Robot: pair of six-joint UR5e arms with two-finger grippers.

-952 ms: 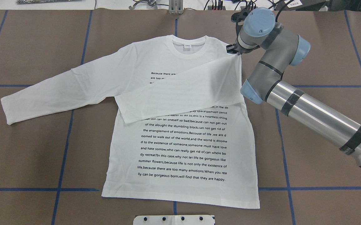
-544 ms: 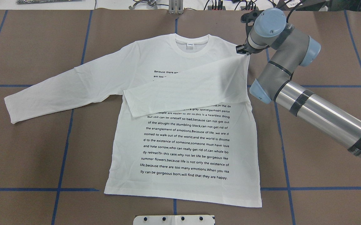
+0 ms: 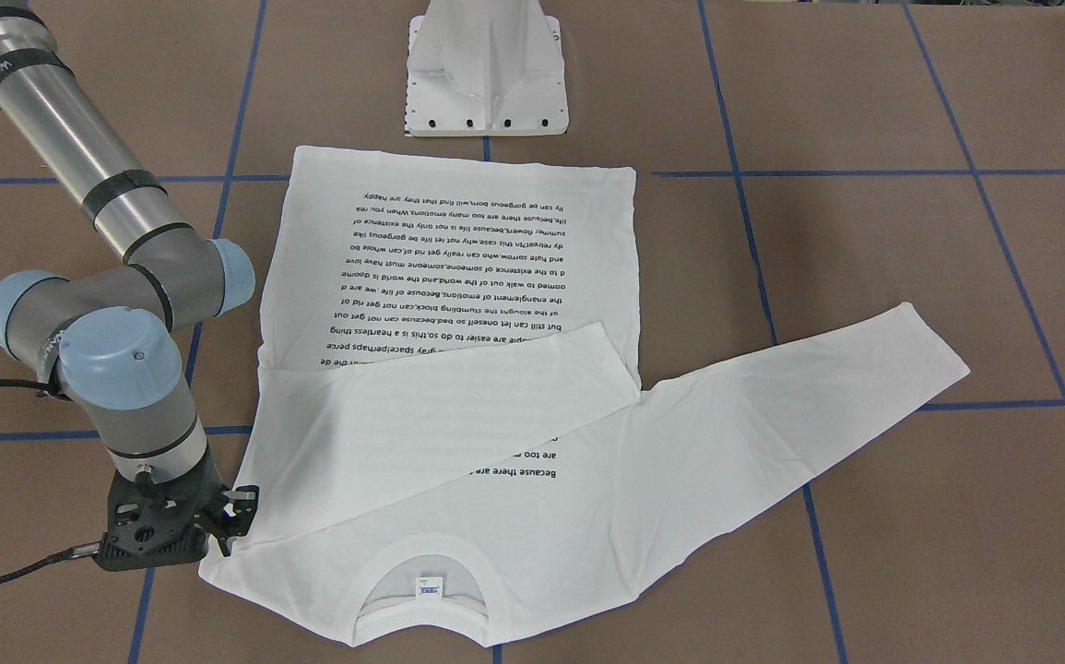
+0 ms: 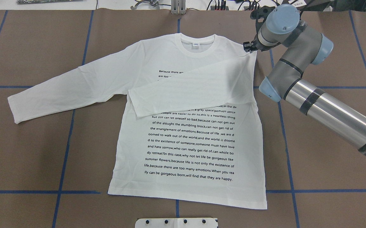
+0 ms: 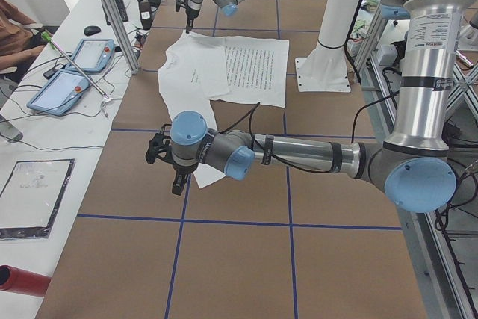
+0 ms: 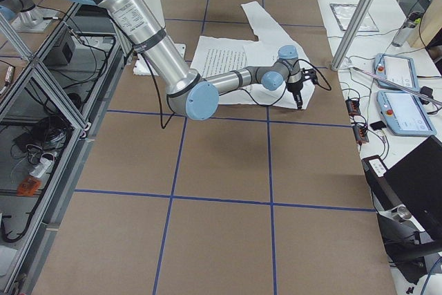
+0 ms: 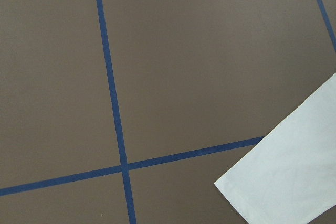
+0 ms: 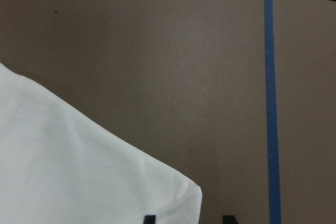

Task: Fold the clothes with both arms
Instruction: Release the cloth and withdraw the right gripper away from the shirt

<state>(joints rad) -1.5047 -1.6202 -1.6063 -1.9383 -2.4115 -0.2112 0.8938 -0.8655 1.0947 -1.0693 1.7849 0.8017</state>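
White long-sleeved T-shirt (image 4: 186,142) is lying flat on the brown table (image 4: 27,152). Its front is facing up, so the black words (image 4: 192,145) are showing. Its collar (image 4: 198,39) is pointing away from the robot. Its bottom edge is lying near the white pedestal base (image 3: 486,74).

The folded sleeve (image 4: 195,91), on the robot's right side, is lying across the chest and is hiding some of the words. The stretched-out sleeve (image 4: 75,85) is reaching out to the robot's left. It is lying flat and crossing a blue tape line (image 4: 63,158).

The right gripper (image 4: 249,48) is sitting at the shirt's shoulder corner on the robot's right side. In the right wrist view its two fingertips (image 8: 149,219) are standing apart. One is sitting over the corner of the cloth and the other over bare table. I cannot tell if they are touching the cloth.

The left gripper (image 5: 178,178) is hanging well above the table, just beside the cuff (image 7: 283,177) of the stretched-out sleeve. It is showing only in the side view, so I cannot tell if its fingers are spread or pressed together.
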